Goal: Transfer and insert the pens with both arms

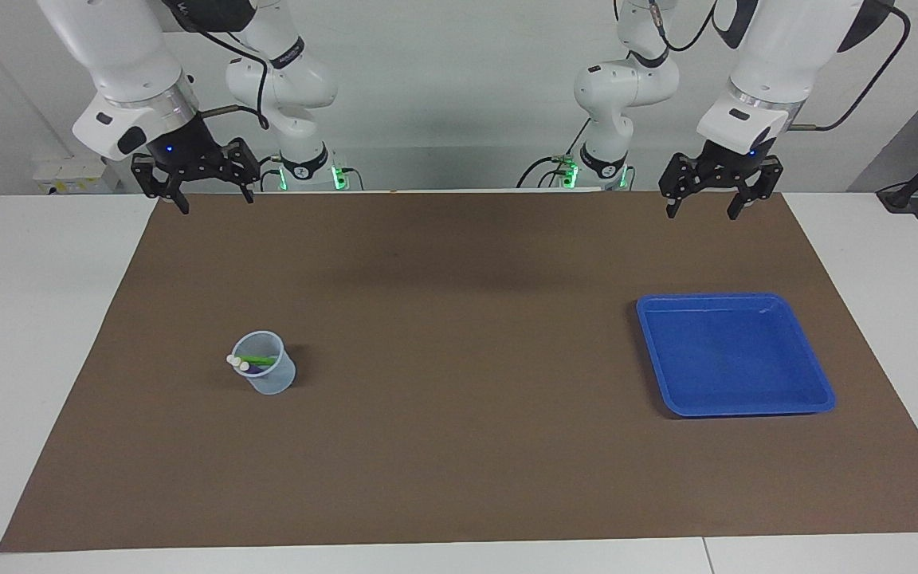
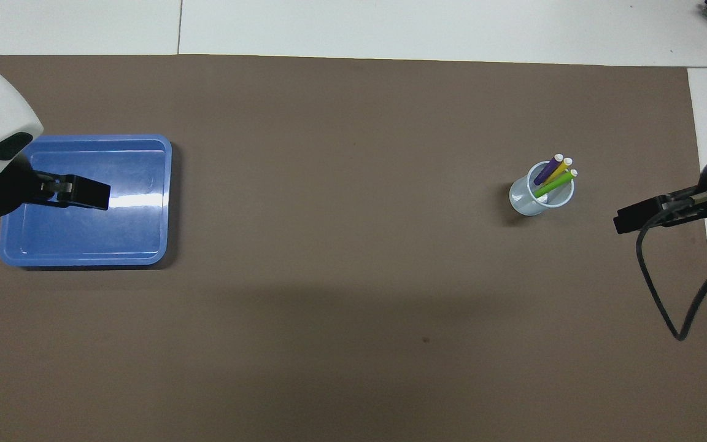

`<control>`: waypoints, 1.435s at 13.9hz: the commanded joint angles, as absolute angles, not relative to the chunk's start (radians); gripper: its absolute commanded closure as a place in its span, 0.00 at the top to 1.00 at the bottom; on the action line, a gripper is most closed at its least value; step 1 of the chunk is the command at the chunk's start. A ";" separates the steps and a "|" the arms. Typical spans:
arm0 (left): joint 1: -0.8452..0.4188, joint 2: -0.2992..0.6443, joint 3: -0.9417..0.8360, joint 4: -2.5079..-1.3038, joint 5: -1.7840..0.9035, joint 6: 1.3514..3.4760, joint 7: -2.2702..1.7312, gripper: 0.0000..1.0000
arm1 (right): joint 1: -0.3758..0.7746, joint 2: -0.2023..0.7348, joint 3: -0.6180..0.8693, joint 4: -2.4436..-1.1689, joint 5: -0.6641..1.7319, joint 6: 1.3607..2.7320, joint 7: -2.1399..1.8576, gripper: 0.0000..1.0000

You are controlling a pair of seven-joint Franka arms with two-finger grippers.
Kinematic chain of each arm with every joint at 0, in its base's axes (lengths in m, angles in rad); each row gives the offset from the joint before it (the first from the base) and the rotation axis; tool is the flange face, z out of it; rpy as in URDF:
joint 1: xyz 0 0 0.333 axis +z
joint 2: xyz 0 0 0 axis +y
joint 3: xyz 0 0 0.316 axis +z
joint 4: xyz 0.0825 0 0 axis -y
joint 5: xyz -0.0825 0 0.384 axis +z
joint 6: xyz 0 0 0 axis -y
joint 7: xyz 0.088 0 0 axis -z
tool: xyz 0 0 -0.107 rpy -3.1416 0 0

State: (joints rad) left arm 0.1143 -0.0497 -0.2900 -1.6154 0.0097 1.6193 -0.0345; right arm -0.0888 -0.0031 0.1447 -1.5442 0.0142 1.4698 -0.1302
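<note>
1. My right tool [image 1: 217, 203] hangs high over the brown mat's [image 1: 459, 446] edge at the right arm's end of the counter. Its fingers are spread wide with nothing between them.
2. The three pens [image 2: 553, 175] stand together in a small clear cup [image 1: 266, 375] on the mat, toward the right arm's end and well apart from both tools. That is where the task wants them, so I judge the inserting done.
3. The purple pen [image 2: 548, 170], yellow pen [image 2: 557, 172] and green pen [image 2: 555, 183] are not upright. Each leans on the rim, long axis tilted, whitish cap uppermost. The caps tip away from the robots and toward the right arm's end.
4. I judge the pens light, stiff and smooth, so they could slip or roll. I would pinch one across the barrel just under its cap, where it clears the rim, and lift along its lean. The cup looks light too and might tip if a pen drags on it.
5. The blue tray [image 1: 734, 359] lies flat toward the left arm's end, with nothing in it.
6. My left tool [image 1: 702, 211] waits high over the mat, above the tray's end of the counter. It is spread open and empty.
</note>
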 commanded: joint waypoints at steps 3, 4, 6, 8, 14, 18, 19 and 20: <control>0.133 -0.080 -0.291 -1.643 -0.002 1.611 -0.018 1.00 | -0.008 -0.006 0.107 -1.555 0.018 1.534 -0.081 1.00; 0.133 -0.080 -0.291 -1.643 -0.002 1.614 -0.018 1.00 | 0.004 -0.009 0.106 -1.562 0.014 1.537 -0.072 1.00; 0.137 -0.080 -0.291 -1.643 -0.002 1.612 -0.018 1.00 | 0.012 -0.032 0.106 -1.595 0.003 1.539 -0.019 1.00; 0.135 -0.080 -0.291 -1.643 -0.002 1.614 -0.018 1.00 | 0.009 -0.063 0.100 -1.652 0.003 1.540 -0.020 1.00; 0.135 -0.080 -0.291 -1.643 -0.002 1.614 -0.018 1.00 | -0.002 -0.055 0.100 -1.634 0.003 1.603 -0.048 1.00; 0.133 -0.080 -0.291 -1.643 -0.002 1.614 -0.020 1.00 | -0.006 -0.055 0.100 -1.637 0.003 1.612 -0.048 1.00; 0.135 -0.080 -0.291 -1.643 -0.002 1.614 -0.018 1.00 | -0.014 -0.057 0.100 -1.637 0.003 1.612 -0.049 1.00; 0.135 -0.080 -0.291 -1.643 -0.002 1.614 -0.018 1.00 | -0.017 -0.058 0.100 -1.637 0.003 1.612 -0.049 1.00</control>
